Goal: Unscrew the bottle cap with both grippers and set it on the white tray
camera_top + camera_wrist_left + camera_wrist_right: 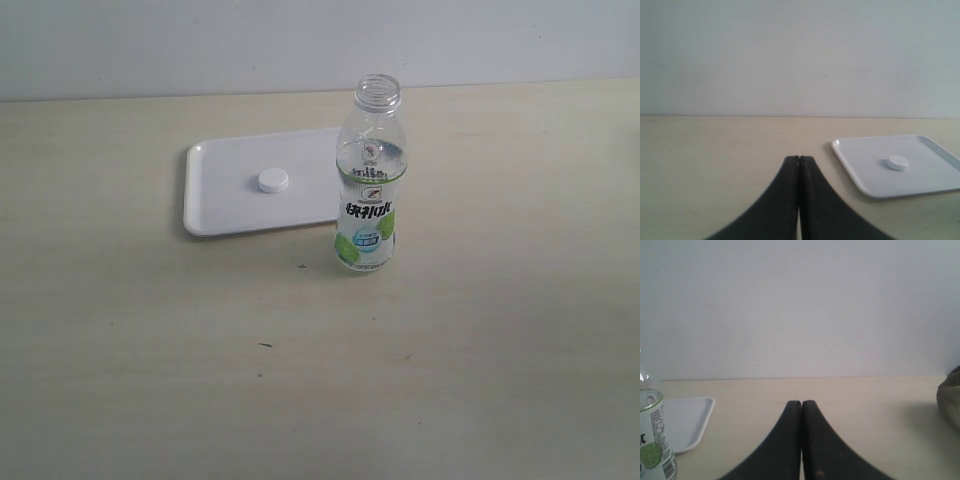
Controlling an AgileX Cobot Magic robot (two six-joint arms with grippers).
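Note:
The clear bottle stands upright on the table with its neck uncapped, just right of the white tray. The small white bottle cap lies flat near the tray's middle. In the left wrist view the cap rests on the tray, off to one side of my left gripper, which is shut on nothing. My right gripper is shut and empty too, with the bottle and a tray corner at the frame's edge. Neither gripper shows in the exterior view.
A pale wooden table meets a plain white wall behind it. A dark blurred object sits at the edge of the right wrist view.

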